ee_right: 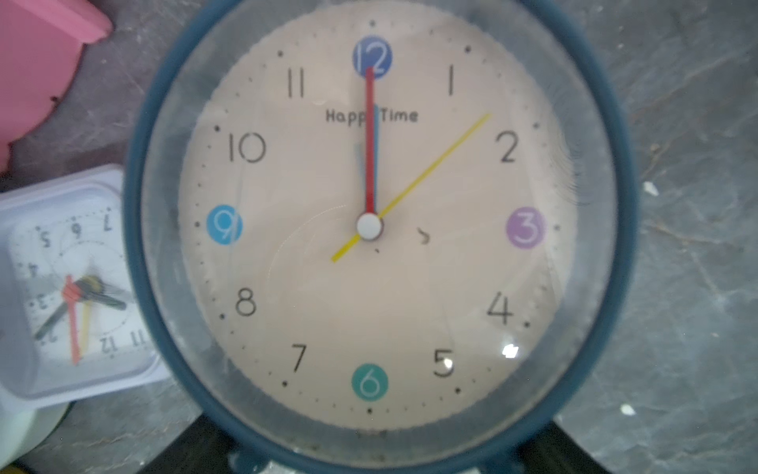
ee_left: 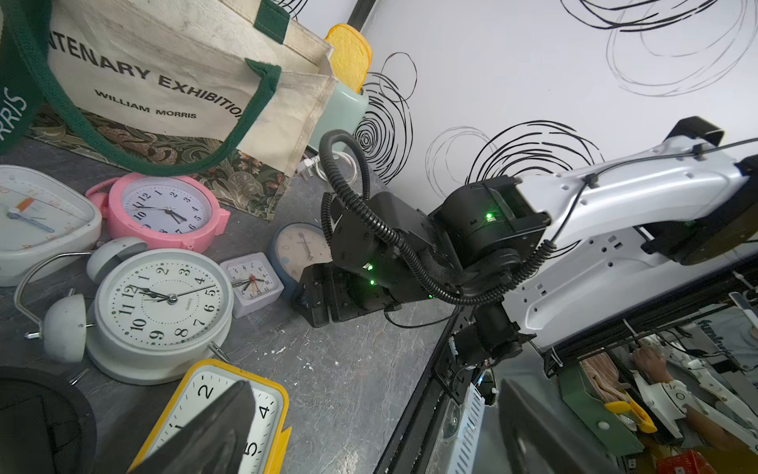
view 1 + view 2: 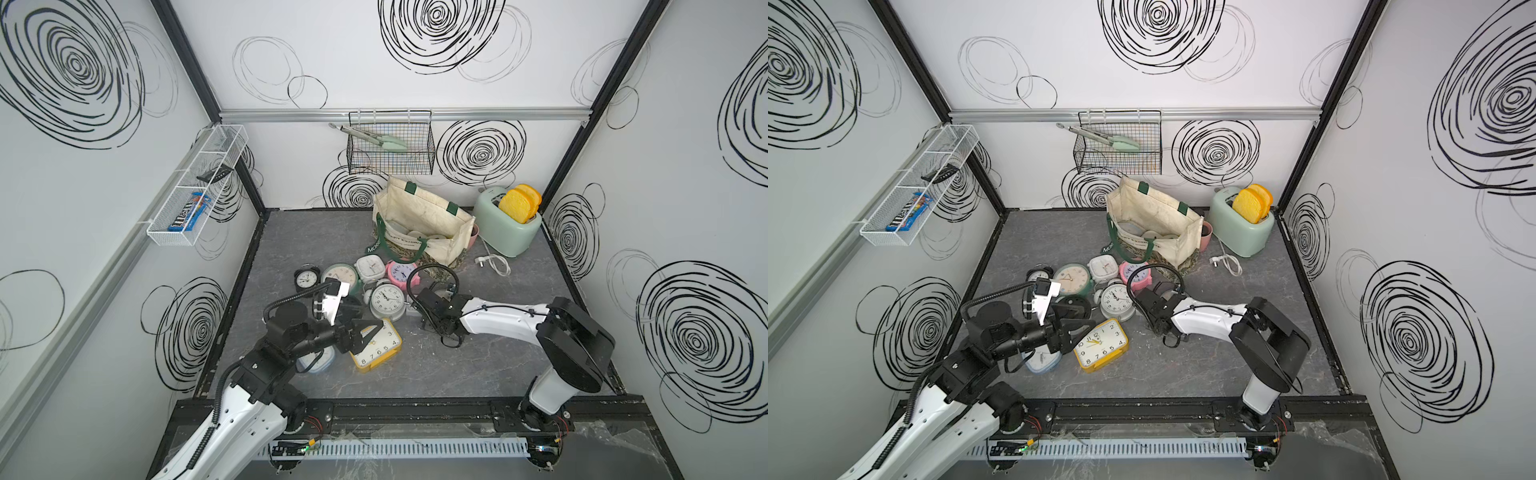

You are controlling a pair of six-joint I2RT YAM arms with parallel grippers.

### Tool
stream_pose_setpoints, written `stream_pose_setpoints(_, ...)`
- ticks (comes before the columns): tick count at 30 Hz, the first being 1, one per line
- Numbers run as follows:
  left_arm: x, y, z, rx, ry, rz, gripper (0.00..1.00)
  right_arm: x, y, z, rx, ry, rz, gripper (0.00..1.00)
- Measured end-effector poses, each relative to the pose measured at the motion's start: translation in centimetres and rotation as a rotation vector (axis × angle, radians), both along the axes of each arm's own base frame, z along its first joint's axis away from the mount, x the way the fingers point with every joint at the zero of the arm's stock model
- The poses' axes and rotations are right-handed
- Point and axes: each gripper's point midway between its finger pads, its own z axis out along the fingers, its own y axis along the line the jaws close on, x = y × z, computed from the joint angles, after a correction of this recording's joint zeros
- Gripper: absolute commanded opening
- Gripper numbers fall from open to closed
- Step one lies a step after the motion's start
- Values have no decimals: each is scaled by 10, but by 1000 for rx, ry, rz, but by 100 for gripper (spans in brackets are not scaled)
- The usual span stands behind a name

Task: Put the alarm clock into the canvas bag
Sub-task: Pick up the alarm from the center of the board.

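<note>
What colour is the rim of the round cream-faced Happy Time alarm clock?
The alarm clock's rim is dark blue; clearest in the right wrist view.

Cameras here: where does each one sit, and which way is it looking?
Both top views: overhead at the front, looking down at the grey table, the cream canvas bag with green handles, the left arm and right arm.
Left wrist: on the left arm, looking across the clocks toward the bag and right arm; its open left claw shows.
Right wrist: on the right arm, looking straight down at the dark-blue round clock; the right claw flanks it.
Shared: both wrist views catch that clock and the small white square clock.
</note>
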Motion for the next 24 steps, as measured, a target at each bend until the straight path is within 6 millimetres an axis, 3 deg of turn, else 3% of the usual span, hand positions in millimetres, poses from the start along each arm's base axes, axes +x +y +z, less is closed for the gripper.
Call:
stream_pose_setpoints(14,1,-1,-2,5,9,-1,96,-7,-11,9,-5,-59,91,67)
stream_pose_setpoints(24,9,-4,-16,34,65,17,96,-11,-10,77,165,-309,277,62)
